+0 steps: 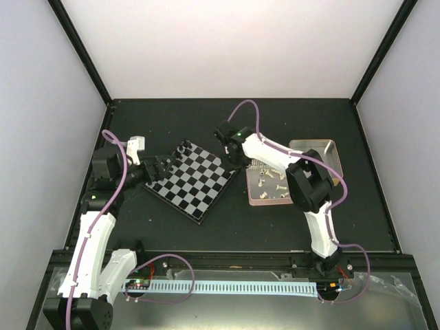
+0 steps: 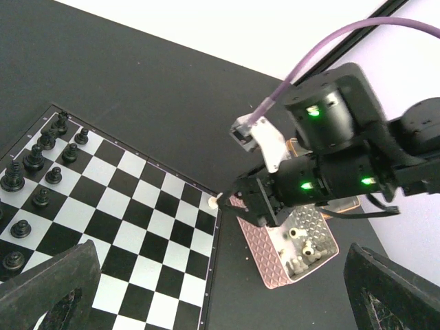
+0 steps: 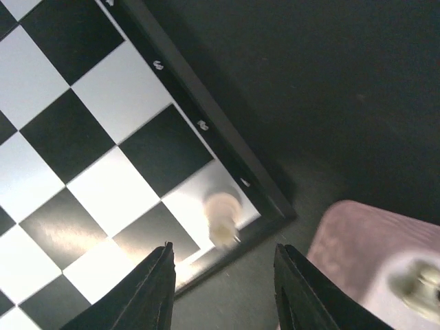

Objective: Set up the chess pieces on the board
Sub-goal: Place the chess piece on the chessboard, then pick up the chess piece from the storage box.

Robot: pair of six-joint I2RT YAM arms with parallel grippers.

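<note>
Firstly, right gripper (image 3: 223, 251): jaws parted, clasping nothing, poised over the board's corner.
Task piece: a tiny cream-white chess piece (image 3: 223, 214) stood free on a pale corner square of the small black-and-silver checked chessboard (image 1: 189, 184).
Left gripper (image 2: 220, 278): spread wide, empty, at the opposite edge.
Around: tiny black chess figures (image 2: 31, 161) crowded that edge; a shallow pink rectangular tin (image 2: 258, 251) just beside the board held more cream pieces (image 1: 271, 180); a gold tin (image 1: 323, 148) lay behind it.
Unclear: the placed piece was blurred, its type unreadable.
Surface: matte black tabletop (image 1: 275, 234), white walls.
</note>
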